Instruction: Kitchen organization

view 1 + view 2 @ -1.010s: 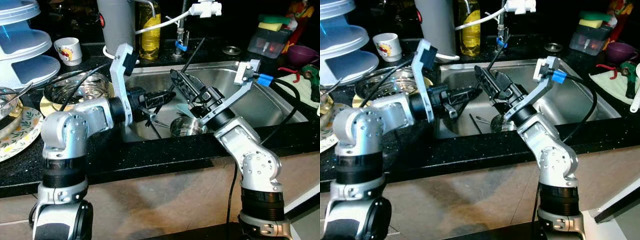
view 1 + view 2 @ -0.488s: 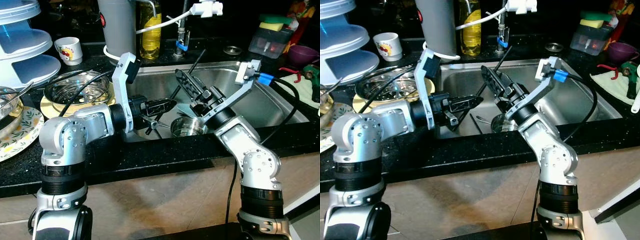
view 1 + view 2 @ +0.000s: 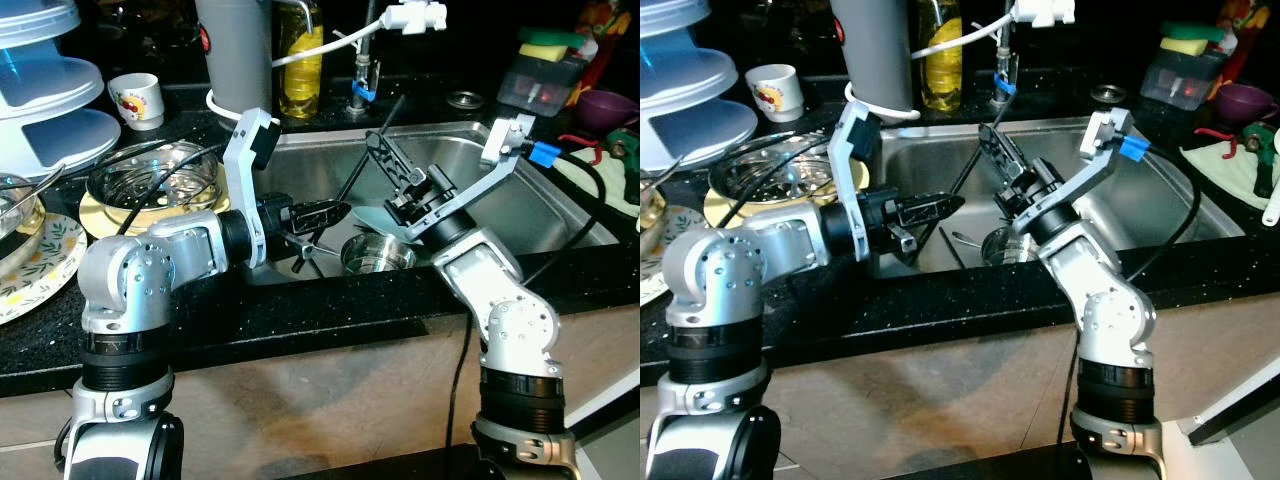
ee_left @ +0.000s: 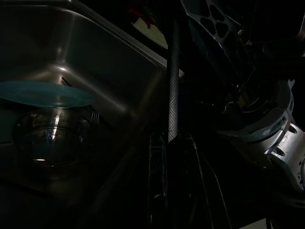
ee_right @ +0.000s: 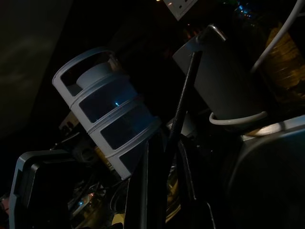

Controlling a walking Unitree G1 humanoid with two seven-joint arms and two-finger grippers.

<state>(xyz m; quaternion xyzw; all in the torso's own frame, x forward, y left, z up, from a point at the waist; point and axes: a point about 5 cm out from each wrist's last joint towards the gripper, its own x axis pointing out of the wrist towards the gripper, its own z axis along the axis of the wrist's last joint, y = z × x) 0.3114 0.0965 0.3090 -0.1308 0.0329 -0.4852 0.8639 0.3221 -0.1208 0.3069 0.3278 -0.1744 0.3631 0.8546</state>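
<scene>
Barely moved since a second ago: the right gripper (image 3: 392, 165) with its long black rod (image 3: 372, 145).

Over the steel sink (image 3: 520, 200), the rod is clamped in the right gripper and also pinched lower down in the left gripper (image 3: 325, 212), above the steel bowl (image 3: 378, 254). A handover or joint lift out of the sink is judged underway.

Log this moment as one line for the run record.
left gripper: over sink, holding thin black rod | right gripper: raised, on same rod | steel bowl below
</scene>
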